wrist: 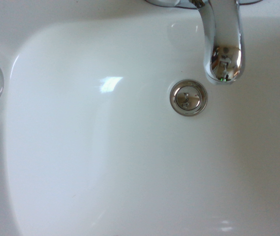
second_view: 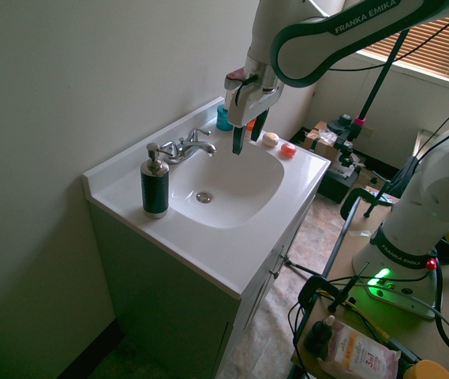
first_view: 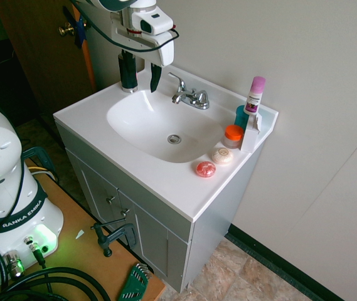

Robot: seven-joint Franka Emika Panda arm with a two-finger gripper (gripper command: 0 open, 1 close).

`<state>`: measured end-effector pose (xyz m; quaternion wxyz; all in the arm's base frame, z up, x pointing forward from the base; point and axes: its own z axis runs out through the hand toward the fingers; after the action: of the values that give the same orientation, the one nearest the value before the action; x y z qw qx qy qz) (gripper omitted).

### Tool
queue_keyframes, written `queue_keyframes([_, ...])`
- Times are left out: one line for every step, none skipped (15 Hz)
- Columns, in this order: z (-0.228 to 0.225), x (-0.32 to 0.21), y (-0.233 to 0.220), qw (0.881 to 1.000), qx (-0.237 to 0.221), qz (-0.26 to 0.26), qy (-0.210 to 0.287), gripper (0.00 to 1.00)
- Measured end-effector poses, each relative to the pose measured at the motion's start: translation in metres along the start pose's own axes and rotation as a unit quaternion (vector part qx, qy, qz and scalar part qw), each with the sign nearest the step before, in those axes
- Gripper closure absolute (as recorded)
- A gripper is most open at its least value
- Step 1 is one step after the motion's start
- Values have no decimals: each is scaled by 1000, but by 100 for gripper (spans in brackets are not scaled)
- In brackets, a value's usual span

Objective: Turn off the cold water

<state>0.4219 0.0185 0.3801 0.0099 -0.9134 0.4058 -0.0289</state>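
The two-handle chrome faucet (first_view: 189, 97) stands at the back of the white sink basin (first_view: 147, 125). No stream leaves its curved spout (wrist: 223, 44). The cold tap is its right-hand small lever (first_view: 202, 95), the far lever (second_view: 200, 133) in the second exterior view. The matching left-hand lever (first_view: 177, 79) is tilted up. My gripper (first_view: 140, 81) hangs open and holds nothing, above the basin's back left part, left of the faucet and apart from it (second_view: 248, 142). The wrist view looks straight down on the drain (wrist: 189, 97).
A black soap dispenser (second_view: 155, 183) stands at the counter's back left, close behind my gripper. At the right end are a teal cup (first_view: 241, 116), a pink-capped bottle (first_view: 255, 95), an orange-lidded jar (first_view: 233, 134) and two round soaps (first_view: 206, 168). The wall runs right behind the faucet.
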Motion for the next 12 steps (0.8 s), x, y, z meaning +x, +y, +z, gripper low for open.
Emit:
queue_keyframes([0, 0, 0, 1000, 1, 1, -1, 0])
queue_keyframes([0, 0, 0, 1000, 2, 3, -3, 0])
queue_keyframes([-1, 1, -1, 1000, 7, 4, 1, 0])
queue_keyframes([-5, 5, -2, 1000, 15, 10, 8, 0])
queue_keyframes([-8, 13, -5, 999, 23, 20, 19, 0])
queue_keyframes([-10, 25, -10, 998, 29, 33, 33, 0])
queue_keyframes([-7, 40, -16, 997, 29, 48, 46, 0])
queue_keyframes([-2, 58, -23, 996, 26, 61, 59, 0])
queue_keyframes([4, 74, -32, 994, 23, 75, 73, 0])
queue_keyframes([12, 89, -40, 992, 23, 86, 84, 0])
queue_keyframes([20, 103, -48, 991, 22, 93, 93, 0])
queue_keyframes([27, 114, -54, 990, 19, 99, 103, 0])
